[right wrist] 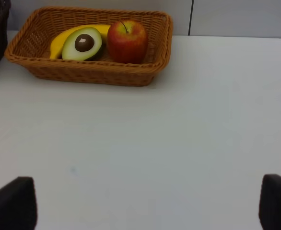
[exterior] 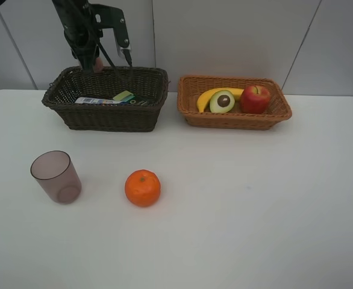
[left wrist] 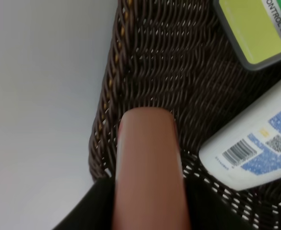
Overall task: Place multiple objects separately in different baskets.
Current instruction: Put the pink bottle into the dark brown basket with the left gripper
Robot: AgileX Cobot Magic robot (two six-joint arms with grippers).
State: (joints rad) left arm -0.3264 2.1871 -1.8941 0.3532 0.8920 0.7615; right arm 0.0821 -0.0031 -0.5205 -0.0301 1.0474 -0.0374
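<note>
My left gripper (exterior: pixel 98 60) hangs over the back left corner of the dark brown basket (exterior: pixel 113 114), shut on the small pink bottle (left wrist: pixel 147 167). In that basket lie the white shampoo bottle (left wrist: pixel 255 148) and the green bottle (left wrist: pixel 260 28). The light tan basket (exterior: pixel 234 119) holds the banana (exterior: pixel 205 97), halved avocado (exterior: pixel 222 101) and red apple (exterior: pixel 255 99). The orange (exterior: pixel 143 188) and the mauve cup (exterior: pixel 56 176) stand on the table in front. My right gripper (right wrist: pixel 140 206) is open and empty over bare table, out of the high view.
The white table (exterior: pixel 255 198) ends at a pale panelled wall behind the baskets. The two baskets sit side by side with a narrow gap between them.
</note>
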